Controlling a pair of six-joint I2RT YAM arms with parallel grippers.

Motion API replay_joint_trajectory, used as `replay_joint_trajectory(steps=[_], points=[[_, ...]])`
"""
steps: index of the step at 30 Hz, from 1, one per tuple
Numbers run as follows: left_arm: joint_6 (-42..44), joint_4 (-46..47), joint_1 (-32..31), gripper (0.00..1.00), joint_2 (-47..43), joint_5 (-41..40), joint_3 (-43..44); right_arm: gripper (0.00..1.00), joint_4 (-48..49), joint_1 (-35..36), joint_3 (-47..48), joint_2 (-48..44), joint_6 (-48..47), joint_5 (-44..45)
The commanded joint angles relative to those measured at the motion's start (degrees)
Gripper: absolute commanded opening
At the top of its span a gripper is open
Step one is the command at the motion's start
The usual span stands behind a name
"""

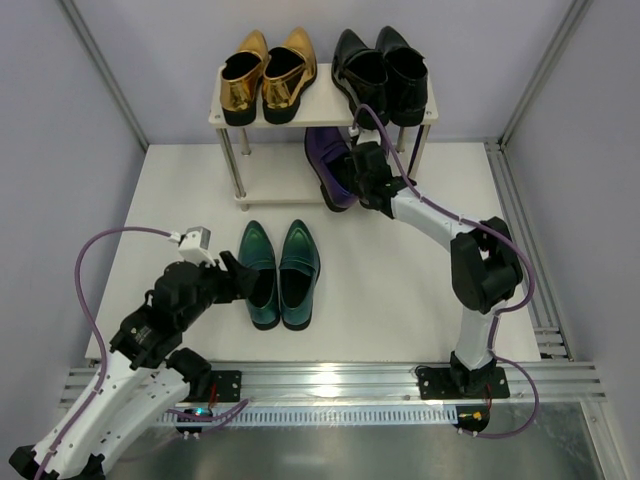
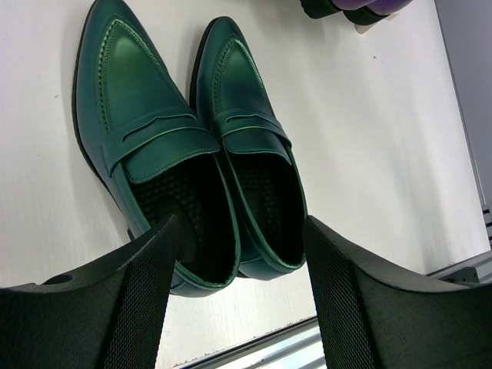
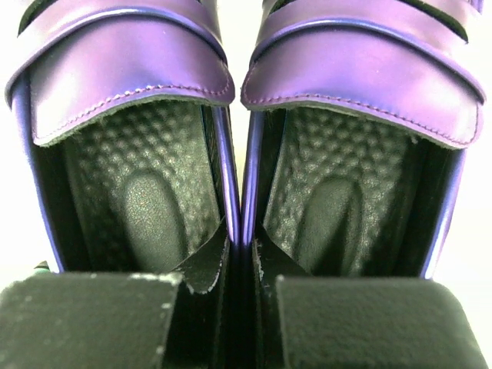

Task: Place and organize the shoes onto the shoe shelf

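The gold pair [image 1: 268,72] and the black pair [image 1: 380,68] stand on the top board of the shoe shelf [image 1: 325,104]. My right gripper [image 1: 358,178] is shut on the purple pair [image 1: 328,165], holding it at the right end of the lower tier. In the right wrist view one finger sits inside each purple shoe [image 3: 123,69], and my right gripper [image 3: 240,254] pinches their two inner walls together. The teal green pair [image 1: 278,272] stands side by side on the table, toes toward the shelf. My left gripper [image 1: 232,275] is open by its heels; it shows open in the left wrist view [image 2: 240,234], just behind the green pair [image 2: 192,154].
The shelf's lower board [image 1: 275,185] is bare on its left half. A metal rail [image 1: 340,378] runs along the table's near edge and another [image 1: 530,260] along the right side. Grey walls with slanted frame posts close in the back and sides.
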Motion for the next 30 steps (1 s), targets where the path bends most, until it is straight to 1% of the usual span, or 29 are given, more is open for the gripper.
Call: replay_joint_trajectory(steps=[1,5,16,22,26,27,29,30], points=[[-0.5,0.2,-0.2,0.65,-0.4,0.2,0.5,0.04,13.7,-1.9,6.2,-2.3,1.9,1.5],[-0.3,0.2,-0.2,0.65,0.1,0.2,0.8,0.04,13.3,-3.0,5.8,-1.8,2.2,-0.2],[0.0,0.7,-0.2,0.65,0.6,0.0,0.7,0.04,12.9,-4.8,3.0,-3.2,1.5,1.3],[0.2,1.0,-0.2,0.65,1.2,0.0,0.8,0.05,15.1,-4.9,0.5,-3.4,2.2,4.8],[0.3,0.9,-0.2,0.65,0.9,-0.1,0.7,0.27,15.7,-5.1,0.1,-2.6,2.4,4.5],[0.3,0.8,-0.2,0.65,0.8,-0.2,0.7,0.4,15.6,-5.2,0.1,-2.2,2.3,4.3],[0.3,0.4,-0.2,0.65,0.8,-0.5,0.7,0.49,16.2,-5.2,-0.5,-2.0,2.6,3.2],[0.3,0.5,-0.2,0.65,0.7,-0.5,0.6,0.56,16.8,-5.2,-0.9,-2.1,2.6,2.7]])
